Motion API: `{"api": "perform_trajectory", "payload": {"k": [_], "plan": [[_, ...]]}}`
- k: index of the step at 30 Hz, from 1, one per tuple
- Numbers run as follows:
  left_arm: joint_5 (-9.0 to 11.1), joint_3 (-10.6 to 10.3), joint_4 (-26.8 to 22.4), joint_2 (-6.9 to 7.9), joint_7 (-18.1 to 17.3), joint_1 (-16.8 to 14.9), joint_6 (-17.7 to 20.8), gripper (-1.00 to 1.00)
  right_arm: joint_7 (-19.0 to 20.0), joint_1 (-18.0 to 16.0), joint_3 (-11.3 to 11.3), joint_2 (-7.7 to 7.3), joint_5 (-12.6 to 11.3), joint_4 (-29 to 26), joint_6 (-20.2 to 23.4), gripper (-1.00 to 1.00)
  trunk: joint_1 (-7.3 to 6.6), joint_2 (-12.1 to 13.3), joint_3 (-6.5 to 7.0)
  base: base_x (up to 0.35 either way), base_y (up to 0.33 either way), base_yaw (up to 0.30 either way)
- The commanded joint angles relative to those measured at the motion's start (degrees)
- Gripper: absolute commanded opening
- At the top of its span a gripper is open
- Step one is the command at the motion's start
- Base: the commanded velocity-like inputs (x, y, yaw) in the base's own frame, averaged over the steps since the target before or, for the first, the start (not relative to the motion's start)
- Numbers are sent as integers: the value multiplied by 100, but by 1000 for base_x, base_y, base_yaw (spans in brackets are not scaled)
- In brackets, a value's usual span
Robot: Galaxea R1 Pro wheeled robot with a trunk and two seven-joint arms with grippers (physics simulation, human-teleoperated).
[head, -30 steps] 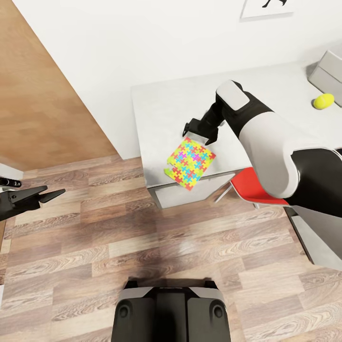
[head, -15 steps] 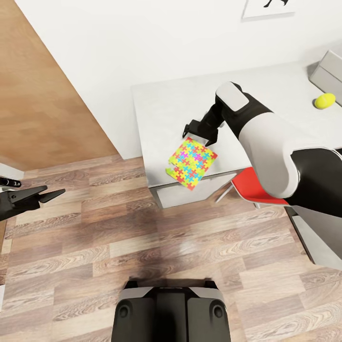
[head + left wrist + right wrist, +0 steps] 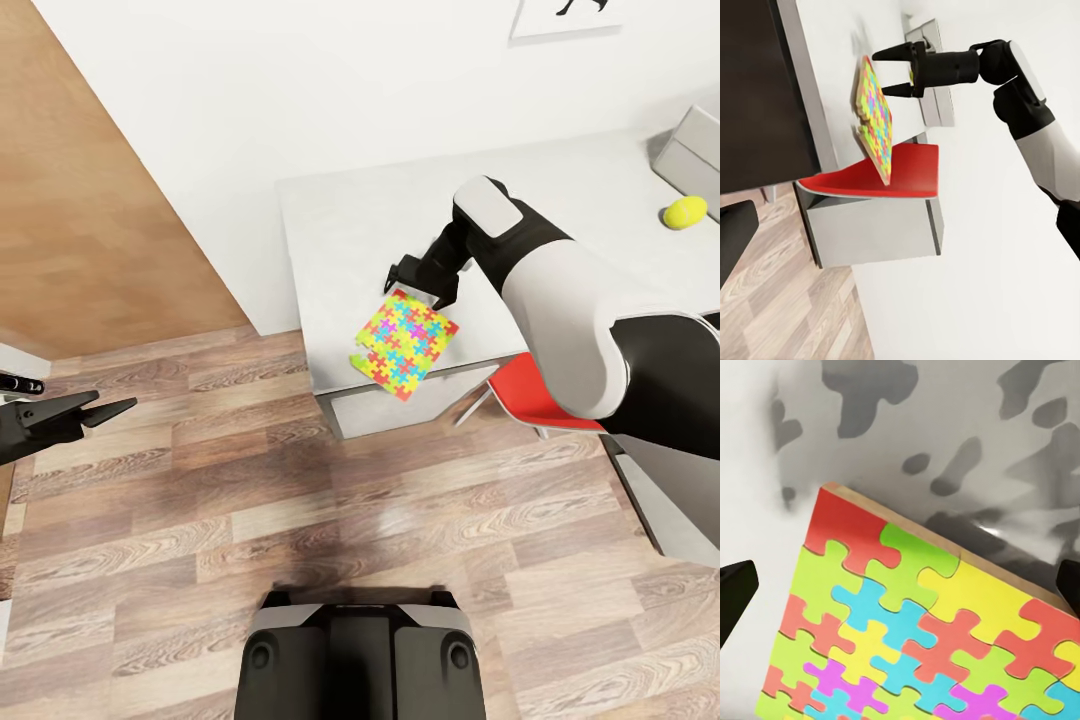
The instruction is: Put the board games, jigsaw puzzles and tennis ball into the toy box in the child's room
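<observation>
A jigsaw puzzle (image 3: 403, 343), a mosaic square, lies on the table (image 3: 340, 220) at its front edge and overhangs it. A sliver of another mosaic edge (image 3: 354, 362) peeks out beneath it. My right gripper (image 3: 417, 282) hovers open just above the puzzle's far corner, its jaws straddling it without touching. In the right wrist view the puzzle (image 3: 922, 637) lies between the two dark fingertips (image 3: 735, 592). The left wrist view shows the right gripper (image 3: 894, 71) above the puzzle (image 3: 874, 120). The tennis ball (image 3: 683, 212) sits beside the grey toy box (image 3: 690, 150) at the far right. My left gripper (image 3: 105, 405) hangs open and empty over the floor.
A red chair (image 3: 525, 392) is tucked under the table beside grey drawers (image 3: 400, 405). A wooden door panel (image 3: 90, 200) stands at the left, the white wall behind the table carries a picture (image 3: 560, 15). Wood-plank floor (image 3: 300, 500) spreads in front of my base (image 3: 360, 655).
My right gripper has edged slightly lower and closer to the puzzle's far corner. The left arm has not moved.
</observation>
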Motion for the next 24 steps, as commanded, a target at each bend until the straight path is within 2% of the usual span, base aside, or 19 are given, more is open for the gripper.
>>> {"api": "perform_trajectory", "payload": {"k": [1,9,24], "plan": [[0,-4,0,3,-22,-1,61,100,-56,-2,10,-3,-58,-5,9,100,3,-9,-7,0,71,0],[7,-6,0,0,-21,0,61,100,-56,8,10,-1,-58,-5,9,100,3,-9,-7,0,100,0],[15,-7,0,-4,-16,2,61,100,-56,17,10,-6,-58,-5,9,100,3,-9,-7,-38,24,0]]}}
